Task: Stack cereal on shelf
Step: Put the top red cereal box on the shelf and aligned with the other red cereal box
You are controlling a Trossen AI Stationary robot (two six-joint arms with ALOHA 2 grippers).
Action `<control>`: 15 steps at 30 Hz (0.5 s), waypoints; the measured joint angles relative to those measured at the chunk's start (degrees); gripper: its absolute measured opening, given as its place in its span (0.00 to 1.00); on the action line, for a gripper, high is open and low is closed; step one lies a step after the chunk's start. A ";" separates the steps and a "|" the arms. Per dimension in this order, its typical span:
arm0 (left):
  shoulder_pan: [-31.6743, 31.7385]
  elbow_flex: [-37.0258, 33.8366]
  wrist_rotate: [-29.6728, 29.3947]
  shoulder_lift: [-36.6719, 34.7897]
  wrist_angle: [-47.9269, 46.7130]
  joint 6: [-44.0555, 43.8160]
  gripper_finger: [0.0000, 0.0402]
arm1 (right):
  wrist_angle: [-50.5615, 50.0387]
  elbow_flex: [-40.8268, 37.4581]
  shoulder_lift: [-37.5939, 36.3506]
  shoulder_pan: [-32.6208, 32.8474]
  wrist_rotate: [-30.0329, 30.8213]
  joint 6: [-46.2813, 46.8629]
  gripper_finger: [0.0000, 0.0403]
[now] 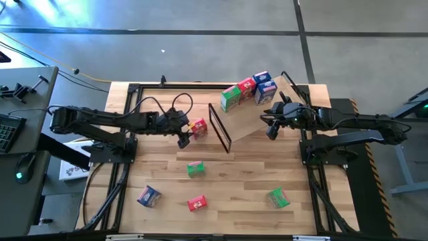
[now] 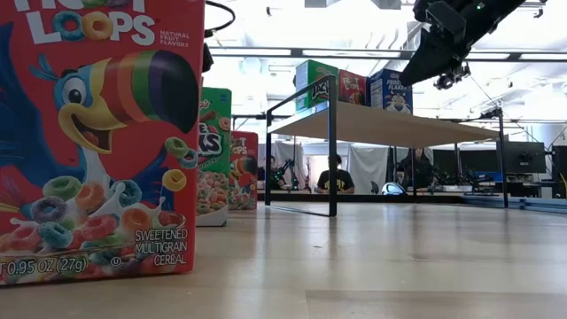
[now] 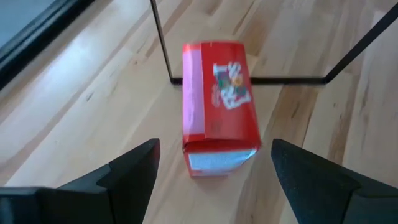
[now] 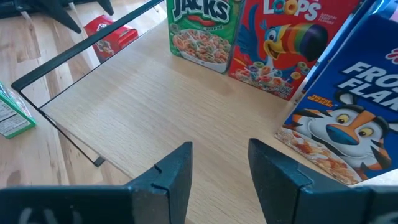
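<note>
dark left tool (image 1: 183, 138) open above red box (image 1: 198, 128)

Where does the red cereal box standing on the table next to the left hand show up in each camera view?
High view: red box just left of the shelf's black frame, by the open left hand.
Low view: cannot tell which red box it is.
Left wrist view: centre, upright.
Right wrist view: top left.
Shared landmark: the frame.

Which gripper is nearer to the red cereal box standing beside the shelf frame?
Left. The left gripper hangs open just beside the red box; the right gripper is across the shelf.
</note>
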 joint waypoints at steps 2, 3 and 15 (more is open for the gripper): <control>0.02 0.00 0.00 1.04 0.55 0.02 0.75 | 0.00 0.00 0.00 0.00 0.01 -0.01 0.36; 0.00 0.00 -0.01 1.68 0.65 0.04 0.75 | 0.01 0.00 0.00 0.00 0.03 -0.02 0.36; 0.36 0.00 -1.67 5.41 2.93 4.03 0.68 | 0.02 0.00 -0.02 0.00 0.16 -0.02 0.36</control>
